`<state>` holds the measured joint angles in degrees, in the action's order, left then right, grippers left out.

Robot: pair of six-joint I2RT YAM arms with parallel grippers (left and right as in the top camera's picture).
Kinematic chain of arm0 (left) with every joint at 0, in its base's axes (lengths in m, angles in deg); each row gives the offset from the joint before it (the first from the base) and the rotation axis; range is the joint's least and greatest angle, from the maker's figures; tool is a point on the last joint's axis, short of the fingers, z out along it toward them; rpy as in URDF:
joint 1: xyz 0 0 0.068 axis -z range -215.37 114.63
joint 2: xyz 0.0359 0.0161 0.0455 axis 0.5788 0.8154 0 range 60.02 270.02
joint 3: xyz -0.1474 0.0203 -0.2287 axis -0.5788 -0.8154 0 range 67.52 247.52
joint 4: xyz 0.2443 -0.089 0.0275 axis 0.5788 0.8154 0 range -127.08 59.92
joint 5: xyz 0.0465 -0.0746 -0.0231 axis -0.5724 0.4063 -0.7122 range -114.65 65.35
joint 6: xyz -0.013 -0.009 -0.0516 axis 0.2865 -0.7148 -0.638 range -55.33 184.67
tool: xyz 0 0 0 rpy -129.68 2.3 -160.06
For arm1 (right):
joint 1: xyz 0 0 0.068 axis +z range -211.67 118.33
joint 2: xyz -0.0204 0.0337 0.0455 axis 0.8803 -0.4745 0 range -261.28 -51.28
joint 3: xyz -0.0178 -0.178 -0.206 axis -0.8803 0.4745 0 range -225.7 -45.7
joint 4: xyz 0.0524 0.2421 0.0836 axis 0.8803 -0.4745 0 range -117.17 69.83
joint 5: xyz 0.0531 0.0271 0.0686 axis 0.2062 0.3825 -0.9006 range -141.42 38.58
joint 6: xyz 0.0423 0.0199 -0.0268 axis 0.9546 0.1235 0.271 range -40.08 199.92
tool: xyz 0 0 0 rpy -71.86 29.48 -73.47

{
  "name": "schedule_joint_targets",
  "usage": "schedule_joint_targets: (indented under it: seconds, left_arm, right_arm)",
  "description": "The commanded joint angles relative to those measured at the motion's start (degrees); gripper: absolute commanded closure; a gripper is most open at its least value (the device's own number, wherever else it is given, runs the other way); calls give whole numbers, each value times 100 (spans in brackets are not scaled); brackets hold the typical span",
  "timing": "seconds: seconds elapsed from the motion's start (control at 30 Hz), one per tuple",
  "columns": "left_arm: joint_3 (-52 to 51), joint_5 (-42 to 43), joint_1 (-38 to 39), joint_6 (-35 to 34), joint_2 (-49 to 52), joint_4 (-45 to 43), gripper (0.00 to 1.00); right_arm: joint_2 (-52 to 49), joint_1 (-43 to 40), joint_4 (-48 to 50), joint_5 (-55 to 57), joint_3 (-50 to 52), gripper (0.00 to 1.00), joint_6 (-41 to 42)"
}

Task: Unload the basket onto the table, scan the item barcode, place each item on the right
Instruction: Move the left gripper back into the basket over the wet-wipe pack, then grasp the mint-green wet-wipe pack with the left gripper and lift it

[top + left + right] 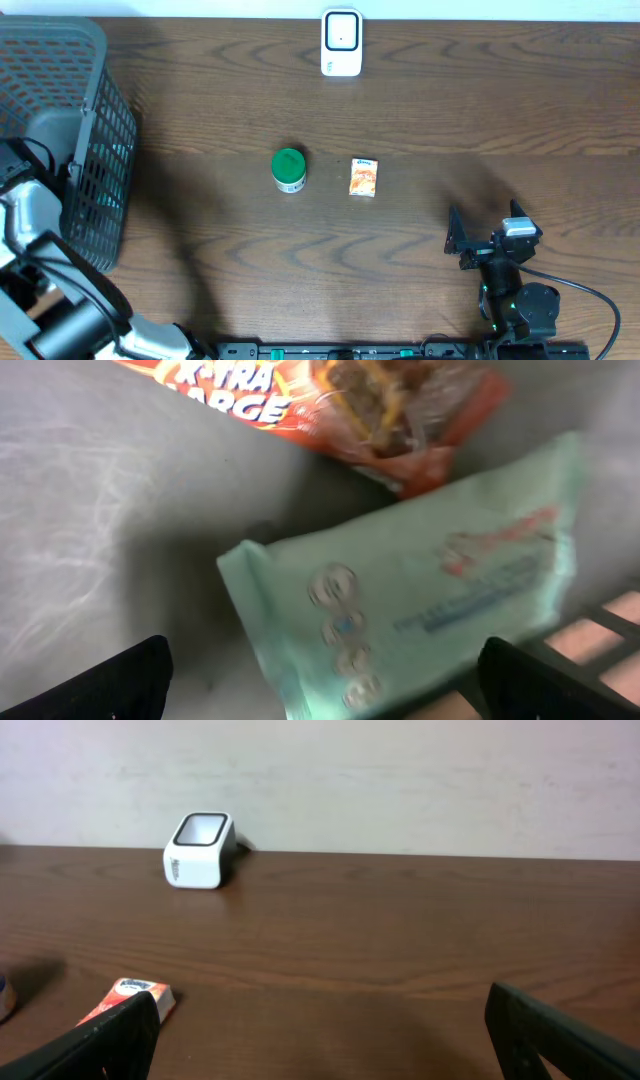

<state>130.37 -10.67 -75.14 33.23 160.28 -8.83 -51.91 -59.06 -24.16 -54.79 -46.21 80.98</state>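
The white barcode scanner (pixel 341 43) stands at the table's far edge, also visible in the right wrist view (pixel 200 850). In the left wrist view my left gripper (pixel 325 682) is open inside the basket, its dark fingers (pixel 125 682) spread either side of a pale green soft pack (pixel 420 595) lying just below. A red-orange snack bag (pixel 390 410) lies beyond the pack. My right gripper (pixel 487 235) hovers open over the near right of the table, holding nothing (pixel 325 1030).
The grey mesh basket (pixel 95 150) fills the left side, with my left arm reaching into it. A green-lidded jar (pixel 289 169) and a small orange packet (pixel 364 177) (pixel 135 995) lie mid-table, in front of the scanner.
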Motion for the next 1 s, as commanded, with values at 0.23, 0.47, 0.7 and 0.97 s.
schedule_joint_targets:
  seconds: [0.23, 0.47, 0.7, 0.97]
  left_arm:
    - [-76, 800, -35, 79, 940, -693, 2]
    - [-76, 1711, -28, 149, 1510, -863, 2]
    - [-76, 2013, -28, 291, 1906, -866, 19]
    - [-76, 2015, -28, 337, 1906, -892, 49]
  right_arm:
    - [31, 11, -7, 9, 20, 1, 79]
    - [31, 11, -7, 9, 20, 1, 79]
    - [31, 11, -7, 9, 20, 1, 79]
    - [31, 11, -7, 9, 20, 1, 79]
